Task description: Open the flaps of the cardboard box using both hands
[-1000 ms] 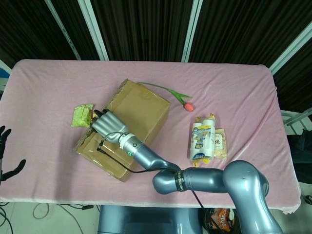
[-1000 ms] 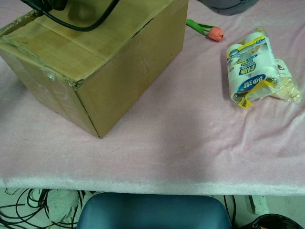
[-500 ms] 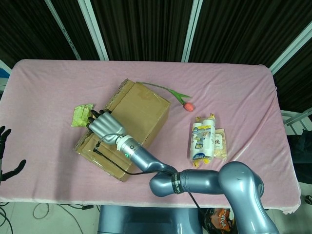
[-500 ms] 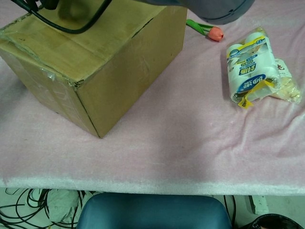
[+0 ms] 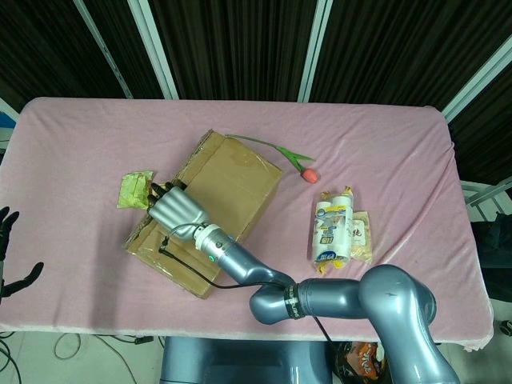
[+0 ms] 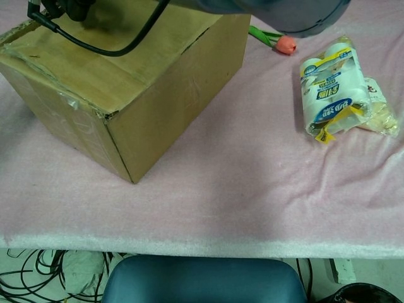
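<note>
The brown cardboard box (image 5: pixel 236 184) lies slantwise on the pink table left of centre, flaps down, with torn tape on its near corner (image 6: pixel 107 113). My right hand (image 5: pixel 178 210) rests flat on the box's top near its left end. Its dark fingertips (image 5: pixel 158 190) reach the top's left edge, and whether they hook under a flap is hidden. In the chest view only the underside of the right hand (image 6: pixel 69 6) and its black cable show at the top left, and the grey arm along the top centre. My left hand (image 5: pixel 6 228) hangs off the table's left side, far from the box, fingers spread and empty.
A yellow-green packet (image 5: pixel 134 190) lies just left of the box. A tulip (image 5: pixel 304 172) lies off the box's far right corner. A pack of white rolls (image 5: pixel 332 232) and a snack bag (image 5: pixel 362 236) sit to the right. The table's front edge (image 6: pixel 202 243) is close.
My right hand has stayed about where it was on the box top, and the box has turned a little under it. The left hand has stayed put.
</note>
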Tool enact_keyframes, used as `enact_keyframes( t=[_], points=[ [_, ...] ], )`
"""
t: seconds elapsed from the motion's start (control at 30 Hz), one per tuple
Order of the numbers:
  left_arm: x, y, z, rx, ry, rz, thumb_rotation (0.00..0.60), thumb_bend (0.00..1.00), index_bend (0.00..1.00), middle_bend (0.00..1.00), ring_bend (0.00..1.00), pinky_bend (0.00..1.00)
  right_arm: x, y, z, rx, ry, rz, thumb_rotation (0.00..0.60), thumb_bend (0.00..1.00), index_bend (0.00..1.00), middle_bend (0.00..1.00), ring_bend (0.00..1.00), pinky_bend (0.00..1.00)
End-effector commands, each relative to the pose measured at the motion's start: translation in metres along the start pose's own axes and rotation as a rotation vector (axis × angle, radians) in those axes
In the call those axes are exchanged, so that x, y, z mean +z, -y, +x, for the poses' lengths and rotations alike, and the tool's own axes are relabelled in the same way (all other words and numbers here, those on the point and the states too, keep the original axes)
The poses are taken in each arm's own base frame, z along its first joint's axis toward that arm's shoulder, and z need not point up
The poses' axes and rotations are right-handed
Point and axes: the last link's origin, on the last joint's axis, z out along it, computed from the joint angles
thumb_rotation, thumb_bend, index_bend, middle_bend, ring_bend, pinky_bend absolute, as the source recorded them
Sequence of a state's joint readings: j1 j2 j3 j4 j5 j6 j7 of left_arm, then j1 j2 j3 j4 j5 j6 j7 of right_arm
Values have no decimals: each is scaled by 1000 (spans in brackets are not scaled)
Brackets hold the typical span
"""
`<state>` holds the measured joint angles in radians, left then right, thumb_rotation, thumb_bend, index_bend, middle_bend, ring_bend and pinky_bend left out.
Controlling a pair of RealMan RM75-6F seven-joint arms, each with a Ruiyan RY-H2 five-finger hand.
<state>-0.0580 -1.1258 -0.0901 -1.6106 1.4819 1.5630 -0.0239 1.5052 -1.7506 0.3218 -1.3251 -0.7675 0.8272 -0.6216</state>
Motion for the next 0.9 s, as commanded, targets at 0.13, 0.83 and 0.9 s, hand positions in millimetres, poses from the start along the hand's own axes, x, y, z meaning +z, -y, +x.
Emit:
enact_keyframes(
  t=[0.13, 0.83, 0.9],
  points=[
    [0, 0, 0, -4, 0, 0, 600, 209, 0, 0, 0, 0, -2, 1, 9, -50, -26, 13, 600, 1000, 577, 272, 115, 249],
    [-1, -3, 2, -10, -4, -18, 600, 209, 0, 0, 0, 0, -36, -19, 41, -328, -33, -10, 600, 1000, 620, 274, 115, 249],
    [-2, -3, 3, -11, -5, -20, 600, 209, 0, 0, 0, 0, -40, -19, 46, -360, -34, -4, 600, 1000, 620, 274, 115, 249]
  ],
)
